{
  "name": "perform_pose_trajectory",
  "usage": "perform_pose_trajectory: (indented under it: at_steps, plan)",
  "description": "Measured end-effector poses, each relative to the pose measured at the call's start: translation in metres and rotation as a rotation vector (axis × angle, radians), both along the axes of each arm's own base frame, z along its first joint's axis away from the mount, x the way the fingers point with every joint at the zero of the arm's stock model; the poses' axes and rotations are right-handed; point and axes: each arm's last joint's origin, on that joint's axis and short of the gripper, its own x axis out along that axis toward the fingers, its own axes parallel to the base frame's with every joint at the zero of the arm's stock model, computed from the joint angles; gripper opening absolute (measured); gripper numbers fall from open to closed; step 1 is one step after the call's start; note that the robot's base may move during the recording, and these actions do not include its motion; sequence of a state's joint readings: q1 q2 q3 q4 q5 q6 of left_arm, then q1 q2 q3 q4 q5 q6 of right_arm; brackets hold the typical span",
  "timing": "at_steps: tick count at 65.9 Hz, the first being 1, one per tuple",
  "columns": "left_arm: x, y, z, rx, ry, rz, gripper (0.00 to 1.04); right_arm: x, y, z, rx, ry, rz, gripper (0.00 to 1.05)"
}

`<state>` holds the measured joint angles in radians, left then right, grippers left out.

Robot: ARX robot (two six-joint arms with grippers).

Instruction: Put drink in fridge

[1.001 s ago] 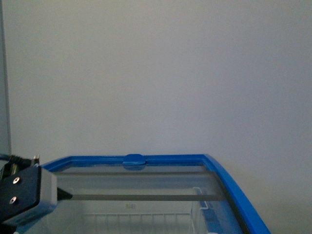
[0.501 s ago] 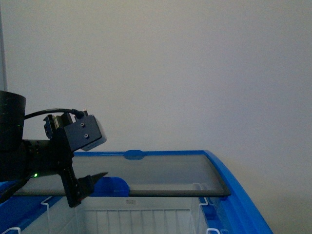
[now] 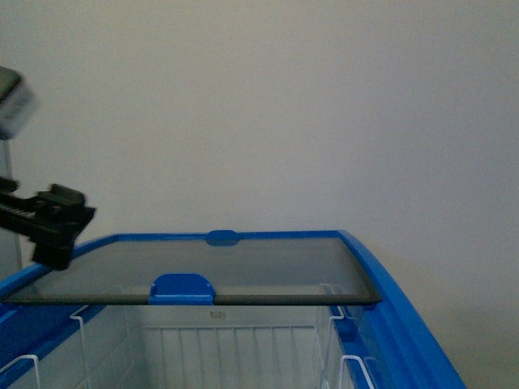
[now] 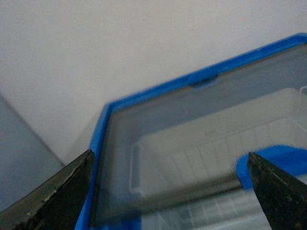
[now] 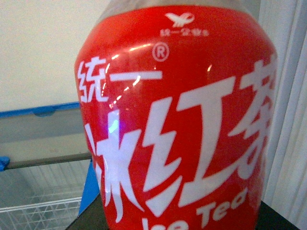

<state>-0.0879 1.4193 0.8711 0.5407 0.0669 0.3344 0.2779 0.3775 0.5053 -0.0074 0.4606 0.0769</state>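
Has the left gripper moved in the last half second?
Yes. In the front view the left gripper went up and to the left, away from the blue lid handle.

The left arm enters from the left edge of the front view, its black links at mid-height and a blurred pale housing above them in the upper left corner. The left gripper is spread wide, its two dark fingertips far apart. The right gripper clasps the drink, with only dark slivers of it showing beside the bottle's base.
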Motion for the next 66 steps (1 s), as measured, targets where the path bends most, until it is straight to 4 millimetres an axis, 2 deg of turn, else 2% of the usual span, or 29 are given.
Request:
perform_pose_trajectory:
  at_steps: [3,5,8,12,16,19,27,31,34,37,39,45,49,55,60,64,66]
  plan:
    - [-0.032,0.007,-0.007,-0.131,0.054,0.038,0.97,0.000,0.000,0.000,0.000,0.000,0.000,0.37]
    - [-0.049,0.010,-0.012,-0.178,0.050,0.083,0.93,0.000,0.000,0.000,0.000,0.000,0.000,0.37]
    - [-0.064,0.013,-0.018,-0.210,0.033,0.123,0.87,0.000,0.000,0.000,0.000,0.000,0.000,0.37]
    - [-0.098,0.021,-0.032,-0.264,0.035,0.136,0.77,0.000,0.000,0.000,0.000,0.000,0.000,0.37]
    - [-0.143,0.028,-0.062,-0.294,0.070,0.156,0.63,0.000,0.000,0.000,0.000,0.000,0.000,0.37]
    - [-0.164,0.029,-0.080,-0.307,0.060,0.162,0.52,0.001,0.001,0.000,-0.025,0.050,0.019,0.37]
    - [-0.176,0.029,-0.086,-0.321,0.024,0.153,0.34,0.000,0.007,0.008,-0.149,0.252,0.119,0.37]
    - [-0.178,0.029,-0.087,-0.323,0.019,0.151,0.27,0.000,0.011,0.009,-0.193,0.296,0.173,0.37]
    - [-0.181,0.029,-0.091,-0.324,0.019,0.151,0.17,0.001,0.018,0.012,-0.256,0.336,0.238,0.37]
    - [-0.184,0.029,-0.094,-0.325,0.018,0.151,0.06,0.009,0.025,0.019,-0.317,0.346,0.309,0.37]
    - [-0.184,0.029,-0.095,-0.325,0.017,0.151,0.03,0.014,0.028,0.022,-0.334,0.343,0.336,0.37]
    - [-0.187,0.029,-0.098,-0.329,0.019,0.151,0.03,0.035,0.037,0.032,-0.424,0.334,0.392,0.37]
    - [-0.190,0.029,-0.101,-0.328,0.020,0.151,0.03,0.059,0.051,0.042,-0.531,0.328,0.440,0.37]
    - [-0.192,0.029,-0.104,-0.328,0.020,0.151,0.03,0.084,0.068,0.044,-0.659,0.356,0.494,0.37]
    - [-0.194,0.029,-0.106,-0.328,0.020,0.150,0.03,0.110,0.087,0.038,-0.779,0.400,0.548,0.37]
    - [-0.196,0.029,-0.107,-0.329,0.018,0.151,0.03,0.137,0.107,0.020,-0.912,0.473,0.590,0.37]
    - [-0.197,0.029,-0.108,-0.329,0.018,0.150,0.03,0.143,0.112,0.016,-0.940,0.484,0.602,0.37]
